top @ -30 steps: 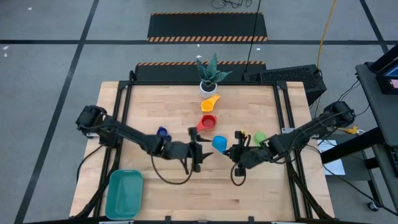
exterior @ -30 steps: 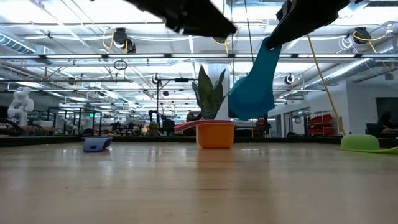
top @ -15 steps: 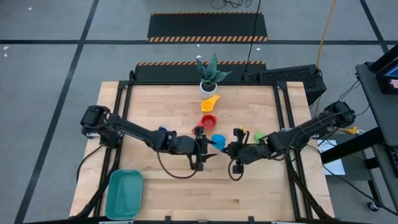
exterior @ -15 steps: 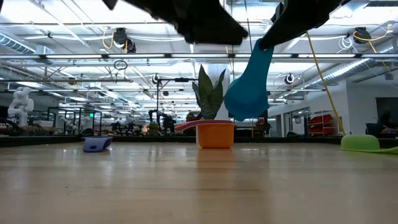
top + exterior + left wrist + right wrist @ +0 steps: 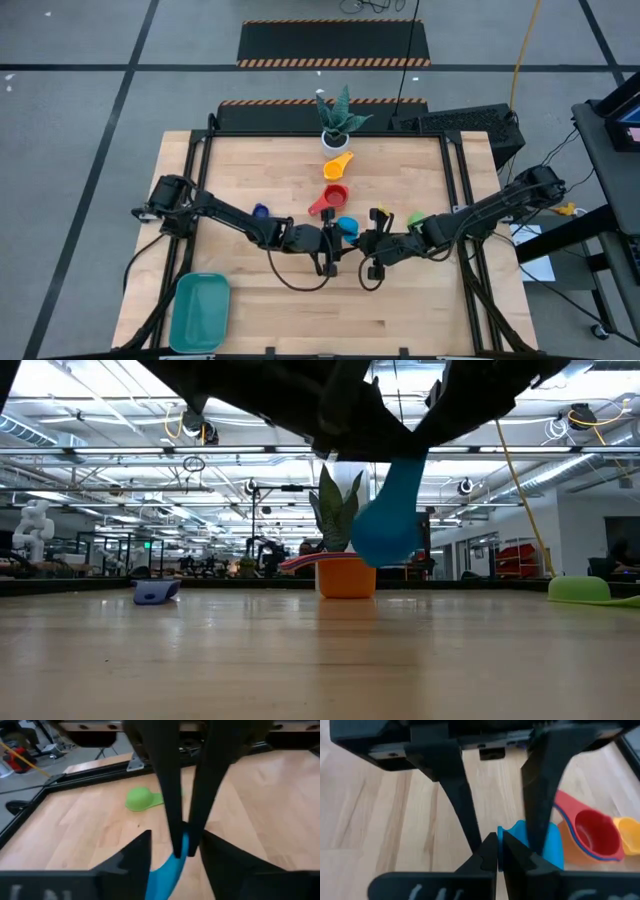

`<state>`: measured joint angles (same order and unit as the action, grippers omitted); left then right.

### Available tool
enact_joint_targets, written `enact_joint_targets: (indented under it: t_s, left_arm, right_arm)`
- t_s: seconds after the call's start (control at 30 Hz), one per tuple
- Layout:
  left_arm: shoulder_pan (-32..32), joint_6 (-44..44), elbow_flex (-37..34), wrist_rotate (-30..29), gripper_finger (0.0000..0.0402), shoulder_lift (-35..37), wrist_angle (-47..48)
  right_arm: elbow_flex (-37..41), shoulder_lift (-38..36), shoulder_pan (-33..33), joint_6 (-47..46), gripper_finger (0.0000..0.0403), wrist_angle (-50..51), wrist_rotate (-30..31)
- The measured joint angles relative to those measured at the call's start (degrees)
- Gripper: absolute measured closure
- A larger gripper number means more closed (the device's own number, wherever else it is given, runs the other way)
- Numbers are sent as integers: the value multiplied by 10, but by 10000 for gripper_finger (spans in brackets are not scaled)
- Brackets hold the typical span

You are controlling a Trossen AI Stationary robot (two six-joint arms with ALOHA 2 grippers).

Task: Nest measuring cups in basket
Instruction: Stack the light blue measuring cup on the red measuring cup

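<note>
While both my arms meet over the middle of the wooden table [image 5: 400, 300], the teal basket [image 5: 200, 310] sits alone in the near-left corner with no cup in it. A potted plant [image 5: 338, 120] stands at the middle of the far edge.

My right gripper [image 5: 368, 241] has its fingers [image 5: 485, 851] pressed fully together on the handle of the light blue measuring cup [image 5: 348, 227], which hangs clear of the table, bowl downward in the low view. My left gripper [image 5: 334, 243] faces it from the other side; its fingers [image 5: 172, 810] straddle the same blue handle with a narrow gap between them. Whether they already pinch it I cannot tell.

Other cups, all on the table:
- yellow cup [image 5: 339, 162], just in front of the plant;
- red cup [image 5: 332, 196], nested in an orange cup [image 5: 346, 576], between the yellow cup and the blue one;
- green cup [image 5: 416, 219], inverted, toward the right edge beside my right arm;
- navy cup [image 5: 261, 211], left of centre, beside my left arm.
</note>
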<state>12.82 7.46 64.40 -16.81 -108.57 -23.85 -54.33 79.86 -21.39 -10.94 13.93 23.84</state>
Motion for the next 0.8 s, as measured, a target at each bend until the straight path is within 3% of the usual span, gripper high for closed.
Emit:
enact_joint_targets:
  t_s: [0.17,0.4,0.6,0.8]
  left_arm:
    - [0,-1,0,8,316,0,35]
    - [0,20,0,8,389,0,41]
    - [1,21,0,8,392,1,40]
    - [-1,-17,0,-40,391,33,73]
  right_arm:
    - [0,1,0,25,403,-43,0]
    - [0,1,1,26,403,-50,-2]
    - [0,1,-4,31,378,-47,7]
    - [0,-3,-27,25,322,-4,102]
